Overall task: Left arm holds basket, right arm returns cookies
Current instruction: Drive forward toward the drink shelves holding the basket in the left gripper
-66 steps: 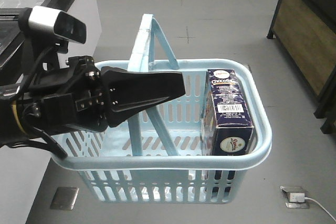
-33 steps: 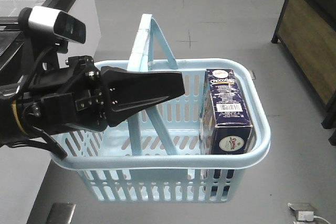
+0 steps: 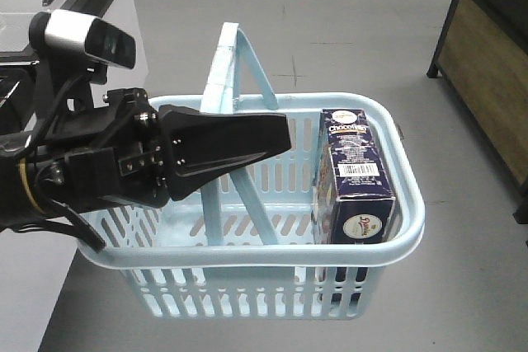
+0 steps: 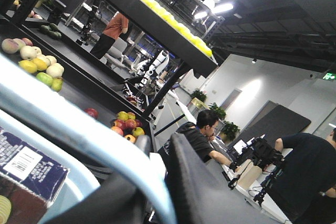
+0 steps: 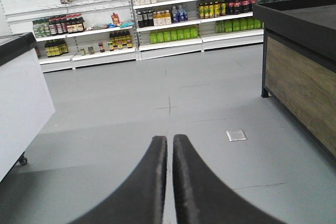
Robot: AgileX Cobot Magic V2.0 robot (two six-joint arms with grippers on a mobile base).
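My left gripper [image 3: 276, 139] is nearest, jaws clamped together w/ the basket [image 3: 388, 255] handle apparently pinched between them; the actual contact is hidden behind the jaws, but the basket hangs off the floor from there. My right gripper [image 5: 170, 145] is out of the front view; wrist cam shows its fingers [image 5: 152, 182] pressed together on nothing, pointing at bare floor and far shelves [image 5: 173, 19].

Cookies [image 3: 356, 177] stand upright inside the basket, against its right end.

Risks, as I judge them: the load sits on one side, so the basket may tilt or twist in my grip and the box tip over. My right must spread its fingers before reaching in, or it'll just knock the box.
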